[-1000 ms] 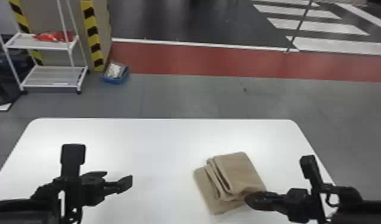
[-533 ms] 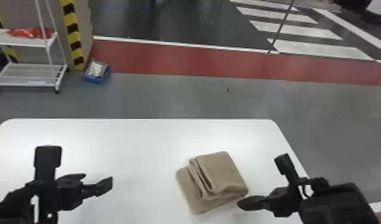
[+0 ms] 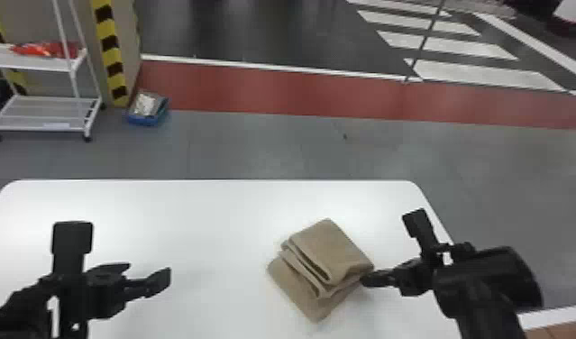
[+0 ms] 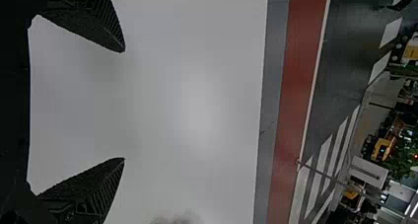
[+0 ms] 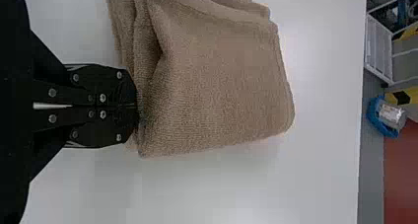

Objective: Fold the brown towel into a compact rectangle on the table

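The brown towel (image 3: 340, 252) lies folded in a layered stack on the white table (image 3: 201, 216), turned at an angle, its lower layer showing at the left and front. At its right-hand corner is my right gripper (image 3: 364, 281). In the right wrist view the towel (image 5: 222, 81) has its edge against the tips of the right gripper (image 5: 136, 106), whose fingers are pressed together; no cloth can be made out between them. My left gripper (image 3: 149, 270) is over the table's left part, away from the towel. The left gripper (image 4: 123, 105) has its fingers wide apart with nothing between them.
Table surface lies between the left gripper and the towel. The table's right edge (image 3: 437, 221) passes close behind the right gripper. Beyond the table, on the floor, stand a white shelf cart (image 3: 43, 112) and a blue bin (image 3: 148, 121).
The head view has swung to the right, moving the scene left. My right gripper has come down at the towel's right edge. The left gripper looks unchanged.
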`<action>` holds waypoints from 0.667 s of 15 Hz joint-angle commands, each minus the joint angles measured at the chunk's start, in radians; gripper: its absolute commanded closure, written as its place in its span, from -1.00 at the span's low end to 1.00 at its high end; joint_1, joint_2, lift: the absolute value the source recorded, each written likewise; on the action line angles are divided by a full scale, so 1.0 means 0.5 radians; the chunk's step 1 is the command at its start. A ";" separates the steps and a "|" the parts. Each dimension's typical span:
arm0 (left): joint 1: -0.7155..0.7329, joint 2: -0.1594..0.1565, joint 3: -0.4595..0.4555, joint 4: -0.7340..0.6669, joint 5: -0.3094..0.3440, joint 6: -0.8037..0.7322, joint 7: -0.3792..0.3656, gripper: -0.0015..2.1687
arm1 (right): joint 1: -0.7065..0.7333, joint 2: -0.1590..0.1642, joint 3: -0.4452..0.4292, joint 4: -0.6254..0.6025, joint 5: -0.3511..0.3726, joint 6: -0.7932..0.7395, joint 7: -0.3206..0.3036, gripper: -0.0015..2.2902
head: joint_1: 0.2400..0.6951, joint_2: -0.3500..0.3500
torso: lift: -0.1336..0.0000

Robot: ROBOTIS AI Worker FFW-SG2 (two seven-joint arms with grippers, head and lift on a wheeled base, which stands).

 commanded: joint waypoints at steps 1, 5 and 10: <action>0.002 0.000 0.006 0.000 0.002 -0.001 -0.003 -0.91 | -0.075 0.019 0.033 0.080 -0.058 -0.013 -0.162 0.55 | 1.00 -0.68 | 1.00; 0.005 0.003 0.003 0.000 0.002 -0.007 -0.006 -0.91 | -0.133 0.089 0.103 0.154 -0.215 -0.190 -0.475 0.55 | 1.00 -0.64 | 1.00; 0.002 0.003 0.012 0.003 0.002 -0.007 -0.009 -0.91 | -0.247 0.145 0.229 0.338 -0.224 -0.417 -0.629 0.55 | 1.00 -0.48 | 1.00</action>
